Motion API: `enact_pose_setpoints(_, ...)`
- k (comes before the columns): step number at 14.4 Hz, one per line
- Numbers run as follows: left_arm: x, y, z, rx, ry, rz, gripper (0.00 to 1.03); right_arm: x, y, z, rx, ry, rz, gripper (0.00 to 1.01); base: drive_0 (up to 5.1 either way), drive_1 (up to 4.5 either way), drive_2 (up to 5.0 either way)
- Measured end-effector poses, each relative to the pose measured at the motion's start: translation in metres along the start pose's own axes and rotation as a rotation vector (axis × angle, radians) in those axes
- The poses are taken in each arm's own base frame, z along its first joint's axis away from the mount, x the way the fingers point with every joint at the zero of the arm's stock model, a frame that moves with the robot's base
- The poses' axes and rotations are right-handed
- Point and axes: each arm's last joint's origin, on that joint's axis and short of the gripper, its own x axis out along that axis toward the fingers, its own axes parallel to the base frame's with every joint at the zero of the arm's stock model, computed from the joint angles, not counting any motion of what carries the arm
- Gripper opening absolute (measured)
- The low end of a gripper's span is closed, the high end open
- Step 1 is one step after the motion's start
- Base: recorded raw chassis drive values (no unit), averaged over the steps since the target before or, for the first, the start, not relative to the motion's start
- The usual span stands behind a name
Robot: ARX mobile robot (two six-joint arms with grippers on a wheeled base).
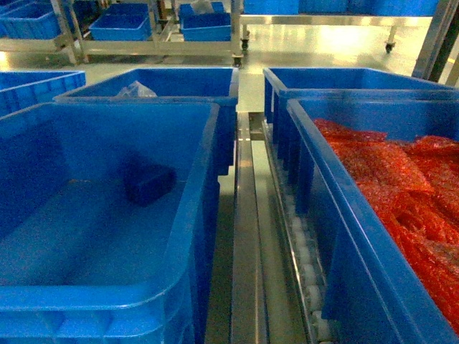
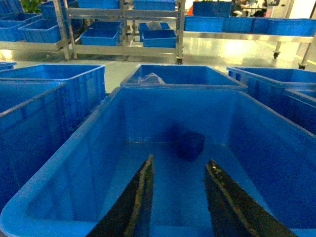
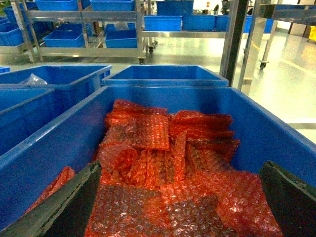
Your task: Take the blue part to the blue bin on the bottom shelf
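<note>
The blue part (image 1: 148,183) was a small dark-blue block lying on the bare floor of the blue bin (image 1: 208,165), toward the far wall and a little right of the middle. It sat free, touching no wall; any knob on top was too dim to make out. In the left wrist view the same block (image 2: 190,144) lay beyond the left gripper (image 2: 179,170), whose jaws stood apart and empty — the two dark fingers (image 2: 138,197) angled over the near rim, well short of the part.

The bin rested on the bottom shelf (image 1: 247,236), where steel rails and a track of small white rollers (image 1: 305,265) ran between it and its right-hand neighbour. That neighbour, a like blue crate (image 1: 358,251), was heaped with red bubble-wrap packs (image 3: 168,168). The right gripper (image 3: 177,197) hung over those packs with its jaws wide apart, holding nothing.

Behind the bin stood another blue crate (image 1: 179,82) with a clear plastic bag (image 1: 135,90) in it — further crates flanked it on both sides. Across the shiny floor, steel racks (image 2: 123,47) carried more blue crates.
</note>
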Motion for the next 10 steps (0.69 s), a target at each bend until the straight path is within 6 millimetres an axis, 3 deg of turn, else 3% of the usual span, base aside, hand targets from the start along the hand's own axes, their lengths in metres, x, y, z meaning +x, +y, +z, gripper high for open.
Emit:
enact_pose_setpoints(3,0.0000,0.0000,0.0000,0.000,0.000,0.000,0.68,0.0000,0.0000,0.0000,0.000,0.000,0.000,0.98,0.0,0.00,0.0)
enact_pose_setpoints(4,0.0000,0.0000,0.0000,0.000,0.000,0.000,0.95,0.0000,0.0000,0.0000,0.000,0.000,0.000,0.98,0.0,0.00,0.0)
enact_pose_setpoints(10,0.0000,0.0000,0.0000,0.001,0.000,0.000,0.98,0.0000,0.0000,0.0000,0.000,0.000,0.000,0.98,0.0,0.00,0.0)
